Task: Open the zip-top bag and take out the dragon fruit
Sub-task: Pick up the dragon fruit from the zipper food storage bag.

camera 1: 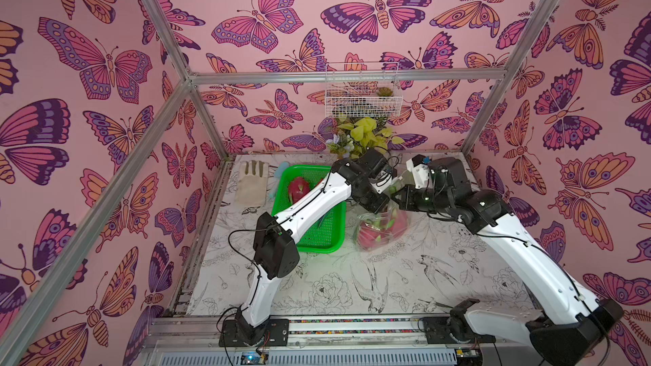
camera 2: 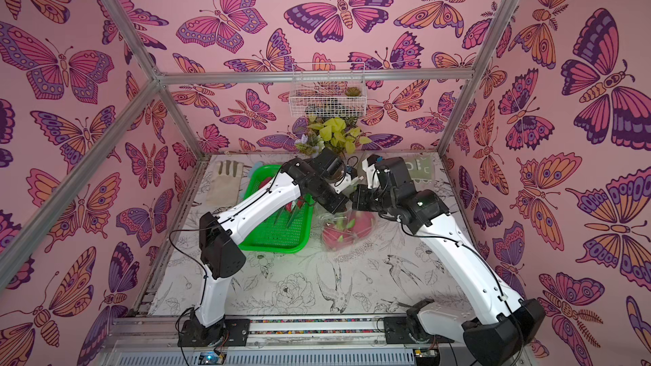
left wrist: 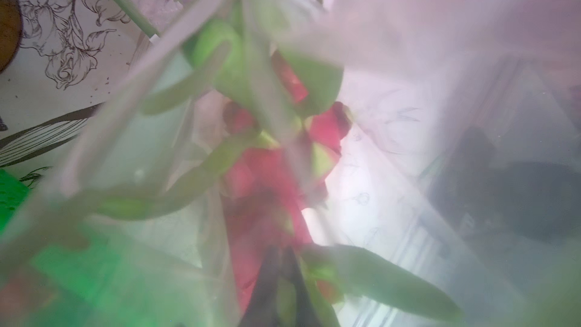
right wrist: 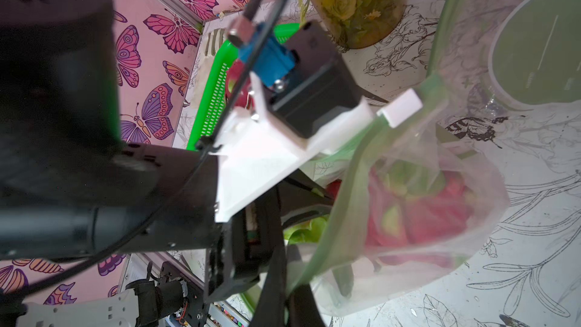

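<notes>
The clear zip-top bag with a green zip rim stands open at mid-table, next to the green basket. A magenta dragon fruit with green scales lies inside the bag. My left gripper reaches down into the bag's mouth, its dark fingers shut on a green scale of that dragon fruit. Bag film blurs that view. My right gripper is shut on the bag's green rim and holds the mouth up. The white zip slider sits at the rim's far end. Another dragon fruit lies in the basket.
A beige glove lies at the back left. A potted plant stands at the back centre under a white wire basket on the wall. A pale green round label is printed on clear bag film. Metal frame posts edge the table.
</notes>
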